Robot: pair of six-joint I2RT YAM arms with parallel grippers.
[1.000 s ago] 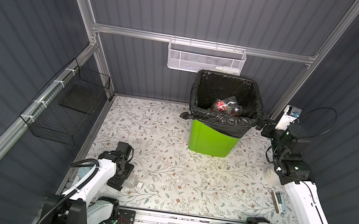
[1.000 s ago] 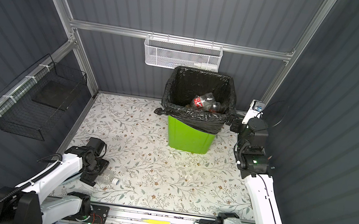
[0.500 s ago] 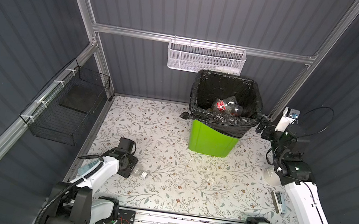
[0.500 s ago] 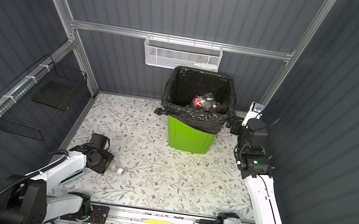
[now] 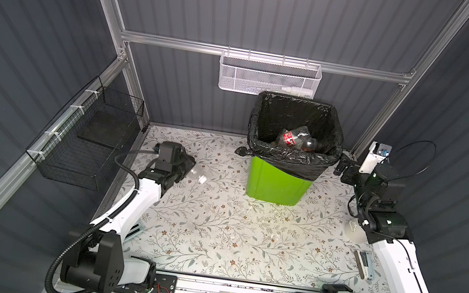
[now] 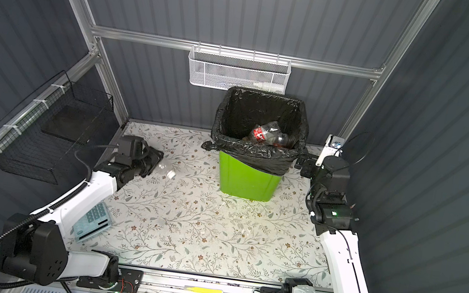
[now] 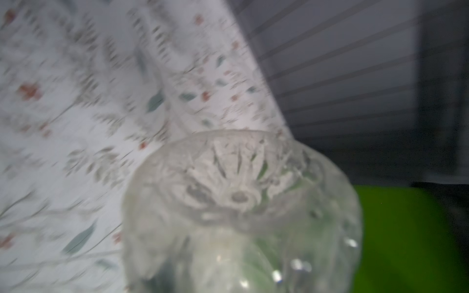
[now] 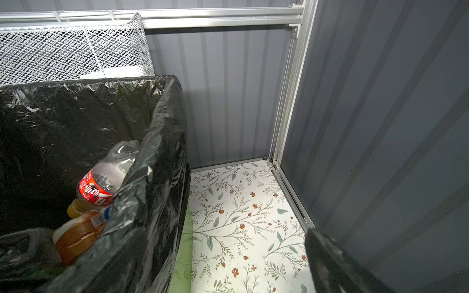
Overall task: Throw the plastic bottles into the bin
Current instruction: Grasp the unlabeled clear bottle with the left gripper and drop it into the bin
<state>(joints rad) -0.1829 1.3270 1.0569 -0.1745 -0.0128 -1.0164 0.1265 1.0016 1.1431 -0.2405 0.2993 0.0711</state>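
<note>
Bin (image 5: 277, 182) on floral tabletop (image 5: 213, 230), grey walls (image 5: 249, 6)

My left wrist view is smeared: the tabletop (image 7: 76, 126) beyond the left pincer (image 5: 190, 168) streaks, and the clear bottle (image 7: 241, 215) it grips runs off the frame edge, its fingers hidden. Of my right pincer (image 5: 342, 167) one dark finger (image 8: 330, 266) shows, cropped. Beside it the bag rim (image 8: 157, 165) partly hides some bottles (image 8: 99, 185) in the bin (image 5: 275, 182).

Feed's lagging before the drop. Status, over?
Left gripper shut on clear bottle, left of bin. Right gripper open beside bin rim. Nothing between bottle and bin.
</note>
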